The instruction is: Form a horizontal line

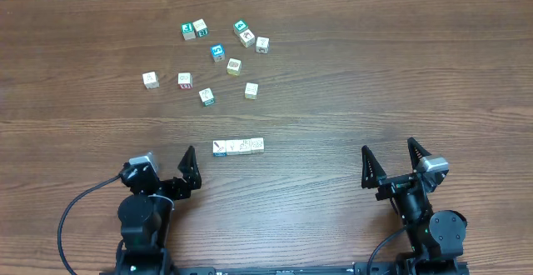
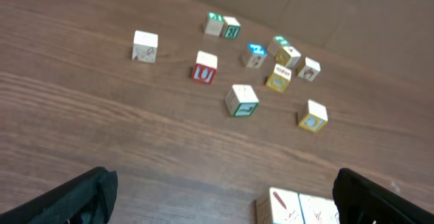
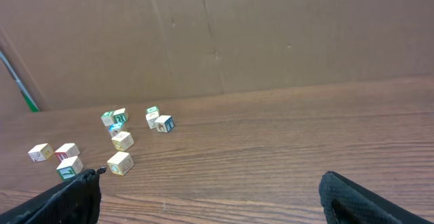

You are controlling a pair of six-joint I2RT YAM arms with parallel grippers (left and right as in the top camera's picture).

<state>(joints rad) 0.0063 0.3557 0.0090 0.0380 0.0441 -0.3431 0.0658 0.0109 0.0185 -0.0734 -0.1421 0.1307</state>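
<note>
Legible marks: one loose cube (image 2: 204, 68) shows a red "U"; another (image 2: 242, 100) is green-edged w/ a green picture; other faces too small to read. Surface is a dark brown wood-grain table (image 1: 375, 75); a plain brown cardboard-like wall (image 3: 271, 34) stands behind it; a thin green rod or cable (image 3: 27, 102) at its left edge. The horizontal line (image 1: 238, 147) is four pale cubes touching side by side, its left end cube blue-edged; it lies near the table's front, apart from the scattered cubes (image 1: 217, 52) farther back. Left gripper (image 1: 166, 165) jaws spread wide, nothing held; the row sits just ahead and to its right, not touching. Right gripper (image 1: 388, 150) likewise wide, empty, well apart from the row.
</note>
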